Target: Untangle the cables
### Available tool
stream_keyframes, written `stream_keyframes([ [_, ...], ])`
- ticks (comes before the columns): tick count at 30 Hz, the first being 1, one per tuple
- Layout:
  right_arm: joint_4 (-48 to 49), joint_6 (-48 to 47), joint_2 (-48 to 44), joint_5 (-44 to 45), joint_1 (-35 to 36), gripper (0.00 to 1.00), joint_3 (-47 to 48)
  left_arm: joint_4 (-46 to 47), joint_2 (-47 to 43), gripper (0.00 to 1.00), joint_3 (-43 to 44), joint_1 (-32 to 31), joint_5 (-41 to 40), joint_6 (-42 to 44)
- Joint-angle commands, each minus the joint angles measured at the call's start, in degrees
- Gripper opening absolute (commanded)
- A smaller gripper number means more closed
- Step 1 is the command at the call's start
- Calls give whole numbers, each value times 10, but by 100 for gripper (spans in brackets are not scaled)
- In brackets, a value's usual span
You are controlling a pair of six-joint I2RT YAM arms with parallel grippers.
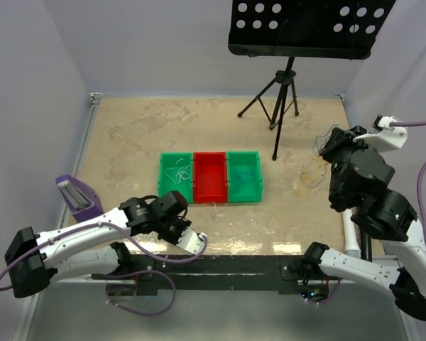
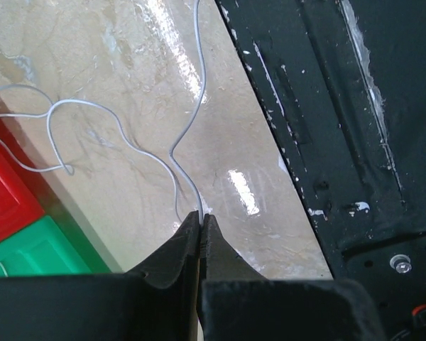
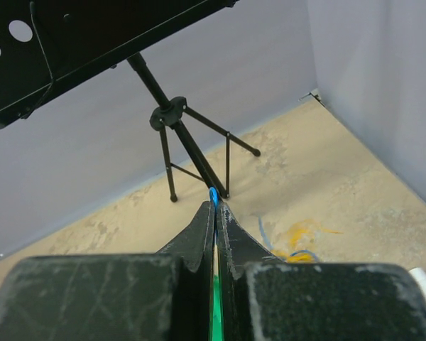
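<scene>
- Whitish cable (image 2: 172, 150) – lies in loose loops on the table (image 1: 128, 142), close to the near edge. It runs off toward the red bin (image 1: 209, 177), and one end goes into the left gripper (image 2: 201, 215).
- Left gripper: jaws pressed together, pinching that whitish cable right at the fingertips. It sits low, just over the table.
- Blue cable (image 3: 213, 193) – a short bit shows at the tip of the right gripper (image 3: 214, 201), whose jaws are squeezed shut on it. A green streak shows lower in the jaw gap; cannot tell what it is.
- Right arm is held high over the far right of the table.
- Orange-yellow and blue strands (image 3: 298, 234) sit bunched on the table below the right gripper, near the feet of the music stand (image 3: 177, 135). They look crossed over each other, so likely not separated yet.
- One green bin (image 1: 175, 177) holds a pale wire.
- Risks, judged from here:
  - Tip-only pinches on very thin wire – a sideways tug could let either cable slip out.
  - Lifting the blue cable while it crosses the orange one could tighten the snarl or drag the whole bunch.
  - Whitish loops near the red bin could catch on its edge if pulled that way.
  - The bunch could snag on the stand's legs.
</scene>
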Motion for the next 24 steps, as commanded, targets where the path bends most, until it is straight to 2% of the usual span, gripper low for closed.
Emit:
stream_keyframes([
  [1,26,-20,-9,12,0,0,24,-23,-19,0,17,2,-22,25],
  [5,5,15,-2,-26,0,0,20,-69,-11,0,98,3,-11,32],
  [7,2,27,-2,-42,0,0,10,-78,-5,0,161,3,-35,22],
  [14,6,60,-6,-75,0,0,-27,21,-11,0,366,18,-221,-42],
  [17,9,67,-4,-80,0,0,-33,61,-27,0,397,18,-273,-36],
  [24,17,69,2,-90,0,0,-36,211,-91,0,388,18,-355,-9],
])
